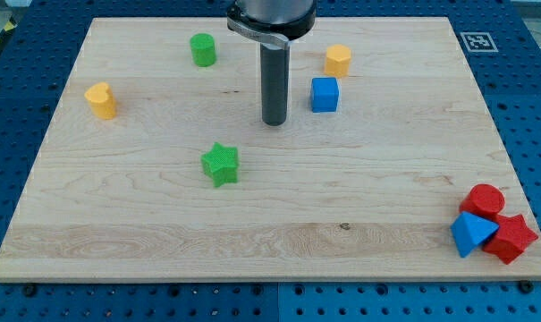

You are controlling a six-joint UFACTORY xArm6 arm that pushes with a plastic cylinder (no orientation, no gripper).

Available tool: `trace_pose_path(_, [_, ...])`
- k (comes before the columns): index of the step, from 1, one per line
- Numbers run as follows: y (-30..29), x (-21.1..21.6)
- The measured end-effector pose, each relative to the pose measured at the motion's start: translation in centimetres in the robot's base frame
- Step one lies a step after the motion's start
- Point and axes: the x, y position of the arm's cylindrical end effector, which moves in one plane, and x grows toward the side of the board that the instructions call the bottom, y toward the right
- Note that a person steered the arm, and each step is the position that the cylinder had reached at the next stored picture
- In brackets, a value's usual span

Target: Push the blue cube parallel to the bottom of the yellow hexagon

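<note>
The blue cube [324, 94] sits on the wooden board in the upper middle of the view. The yellow hexagon [338, 60] stands just above it and slightly to the right, a small gap apart. My tip [274, 122] is on the board to the left of the blue cube, a short gap away and slightly lower than it. The rod rises straight up from the tip to the view's top.
A green cylinder [202, 49] is at the upper left, a yellow heart-shaped block [100, 99] at the far left, a green star [221, 165] below the tip. A red cylinder [484, 200], a blue triangular block [471, 233] and a red star [511, 238] cluster at the board's bottom right corner.
</note>
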Motion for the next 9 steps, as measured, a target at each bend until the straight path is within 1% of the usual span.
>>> trace_pose_path(2, [-0.4, -3.7])
trace_pose_path(3, [-0.4, -3.9])
trace_pose_path(4, [-0.3, -6.0])
trace_pose_path(5, [0.9, -7.1])
trace_pose_path(7, [6.5, -6.7])
trace_pose_path(9, [7.0, -3.0])
